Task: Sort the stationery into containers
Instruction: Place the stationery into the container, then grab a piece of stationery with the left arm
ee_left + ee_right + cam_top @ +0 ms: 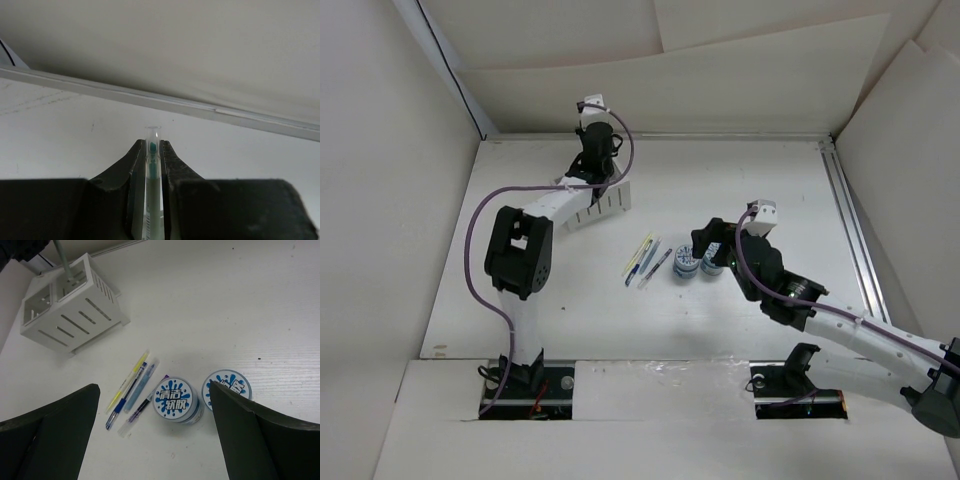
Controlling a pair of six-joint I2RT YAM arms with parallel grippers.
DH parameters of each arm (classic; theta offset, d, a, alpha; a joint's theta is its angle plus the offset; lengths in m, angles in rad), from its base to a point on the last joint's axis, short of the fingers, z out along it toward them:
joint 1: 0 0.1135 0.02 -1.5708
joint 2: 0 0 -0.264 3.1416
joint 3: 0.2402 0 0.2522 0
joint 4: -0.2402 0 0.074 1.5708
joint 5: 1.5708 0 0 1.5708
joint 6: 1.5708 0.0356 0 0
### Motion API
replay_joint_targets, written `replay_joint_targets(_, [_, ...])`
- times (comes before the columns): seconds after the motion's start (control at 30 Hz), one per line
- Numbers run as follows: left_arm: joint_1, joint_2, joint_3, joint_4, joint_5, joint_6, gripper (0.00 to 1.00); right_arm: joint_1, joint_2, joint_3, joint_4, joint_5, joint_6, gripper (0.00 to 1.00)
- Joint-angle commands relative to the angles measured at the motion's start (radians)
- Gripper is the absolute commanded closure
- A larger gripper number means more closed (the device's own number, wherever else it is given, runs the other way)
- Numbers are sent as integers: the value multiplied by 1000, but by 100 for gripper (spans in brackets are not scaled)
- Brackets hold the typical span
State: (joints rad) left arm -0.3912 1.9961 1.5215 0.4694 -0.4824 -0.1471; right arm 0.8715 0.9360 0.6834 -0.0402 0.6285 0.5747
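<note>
The white slatted organizer [607, 203] stands at the back left and shows in the right wrist view [75, 315]. My left gripper [153, 145] is shut on a clear pen with a green core [152, 170] and hangs over the organizer [592, 170]. The pen's shaft [62, 260] reaches down into a back compartment. Several pens [645, 260] lie together mid-table: yellow [129, 381], blue [120, 407], light blue [141, 387] and purple-clear [140, 410]. Two blue-and-white tubs [174, 400] [227, 382] stand right of them. My right gripper [153, 387] is open and empty above the tubs [705, 252].
White walls enclose the table on three sides. A metal rail [848, 225] runs along the right side. A seam strip [200, 107] marks the foot of the back wall.
</note>
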Motion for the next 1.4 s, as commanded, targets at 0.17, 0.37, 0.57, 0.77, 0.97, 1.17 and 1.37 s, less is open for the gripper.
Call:
replay_joint_targets(0.17, [-14,-30,-80,87,1,-11,89,-3,-14,2,56,5,-18,4])
replay_joint_targets(0.37, [-44,-114,-124,87,-10,-20,53,-3,-14,2,56,5,-18,4])
replay_joint_targets(0.57, [-44,-316,-184,41,82,-129,46,-3,-23,2,56,5,-18,4])
replay_joint_targets(0.77, [-113,-494,-394,-40,205,-270,71,-3,-23,2,56,-4,-18,4])
replay_joint_targets(0.97, [-236,-461,-460,-261,339,-261,77,-3,-32,-7,56,-4,-18,25])
replay_joint_targets(1.17, [-236,-370,-532,-270,383,-270,65,-12,-32,-7,46,28,-18,70])
replay_joint_targets(1.37, [-268,-275,-474,-314,406,-244,58,-23,-32,-7,46,28,-18,53])
